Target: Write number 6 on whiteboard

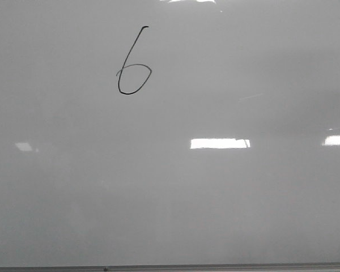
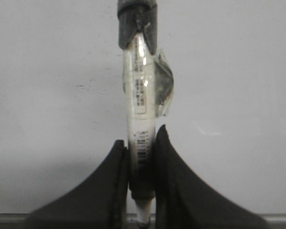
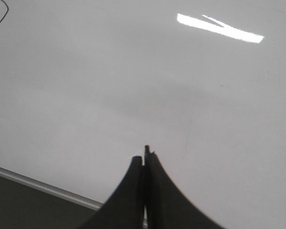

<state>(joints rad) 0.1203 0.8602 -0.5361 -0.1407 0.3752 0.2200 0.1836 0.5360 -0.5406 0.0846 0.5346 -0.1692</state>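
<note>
I see the number 6 (image 1: 134,62) drawn a little left of centre, high on the whiteboard (image 1: 215,204); left fingers (image 2: 118,191) clamp a marker (image 2: 140,119), right fingers (image 3: 133,191) pressed together, holding nothing

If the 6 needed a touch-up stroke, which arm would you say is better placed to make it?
Probably the left: its gripper is shut on the marker, over the whiteboard. The right gripper is shut on nothing. The number 6 already looks complete.

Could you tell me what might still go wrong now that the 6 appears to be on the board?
1. The left tool is shut on the marker; if the tip is uncapped, a low retreat could streak the whiteboard or smudge the number 6.
2. The marker is pinched near one end, so it may tilt or slip.
3. The right tool, shut and empty, hangs over the board and could brush it.
</note>
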